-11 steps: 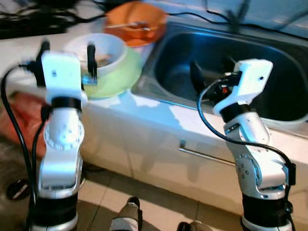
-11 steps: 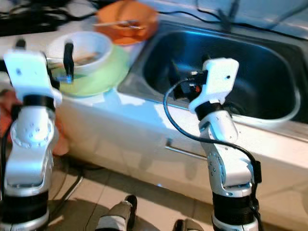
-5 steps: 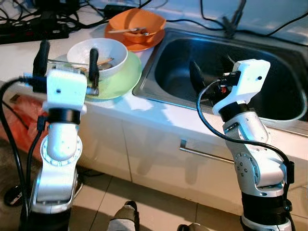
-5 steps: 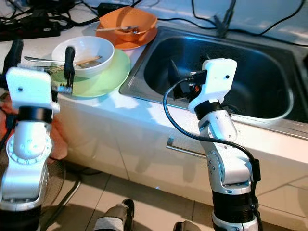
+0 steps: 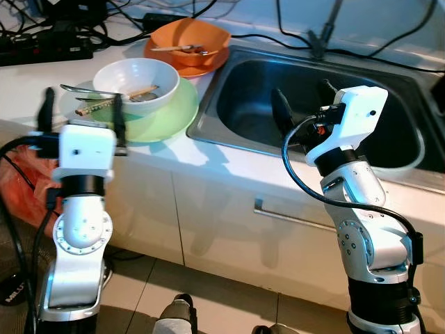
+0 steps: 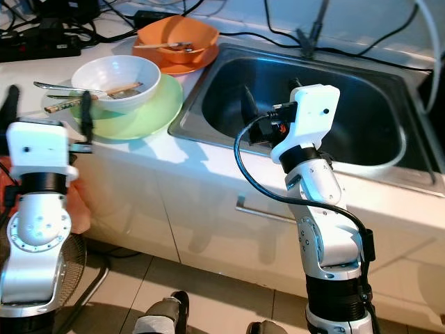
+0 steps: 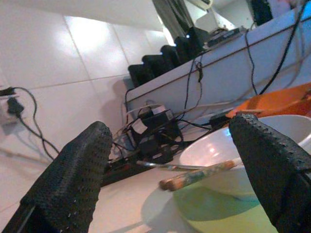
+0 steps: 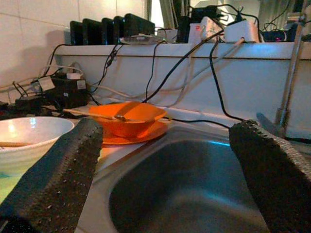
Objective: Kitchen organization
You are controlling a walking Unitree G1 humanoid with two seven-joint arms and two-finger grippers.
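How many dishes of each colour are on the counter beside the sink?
White bowl: 1
Orange bowl: 1
Green plate: 1
Orange plate: 1
Total: 4 dishes

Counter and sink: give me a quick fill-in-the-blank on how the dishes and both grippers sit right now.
1. The white bowl sits on a ____ plate.
2. The orange bowl sits on a plate of ____ colour.
3. The right gripper hovers over the ____, fingers open.
4. The left gripper, open, holds ____.

Missing words: green; orange; sink; nothing
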